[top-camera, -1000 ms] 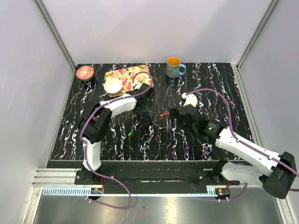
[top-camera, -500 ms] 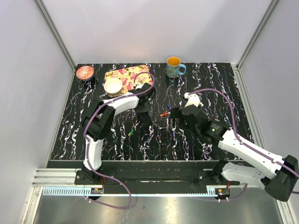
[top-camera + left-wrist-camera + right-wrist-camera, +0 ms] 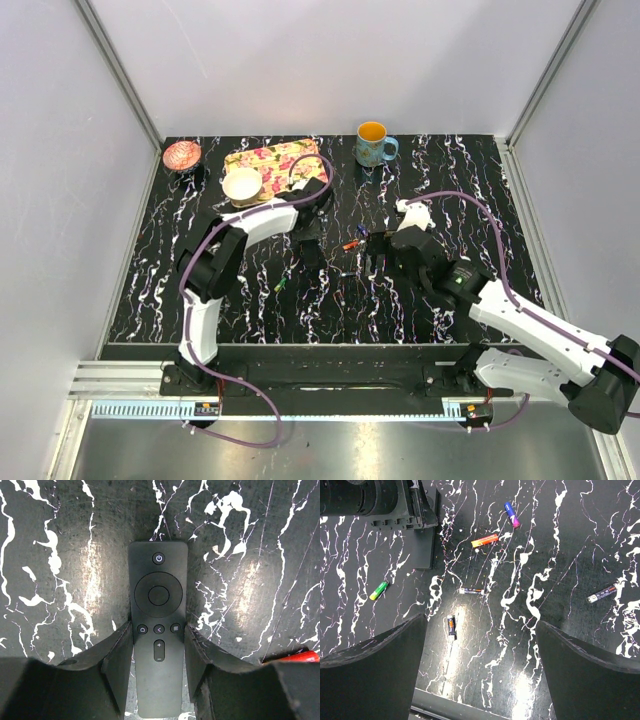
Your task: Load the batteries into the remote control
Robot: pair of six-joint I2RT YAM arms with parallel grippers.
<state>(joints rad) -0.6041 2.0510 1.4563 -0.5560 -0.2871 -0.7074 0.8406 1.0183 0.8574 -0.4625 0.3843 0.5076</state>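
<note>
- Black, white-veined tabletop (image 3: 470, 190) is being used as the bed for everything.
- The remote control (image 3: 158, 587) (flat, buttons up) is being pinched along both long edges by the left gripper (image 3: 158, 640).
- The right gripper (image 3: 480, 680) is being held wide open above the orange-red battery (image 3: 485, 540), purple-blue battery (image 3: 511, 514) and green battery (image 3: 379, 590), all well apart.

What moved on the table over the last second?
The left arm swung its elbow slightly right, while the left gripper stayed at the remote, fingers against both long edges. The right gripper, open above the batteries, edged right. The batteries, mug and tray stayed put.
</note>
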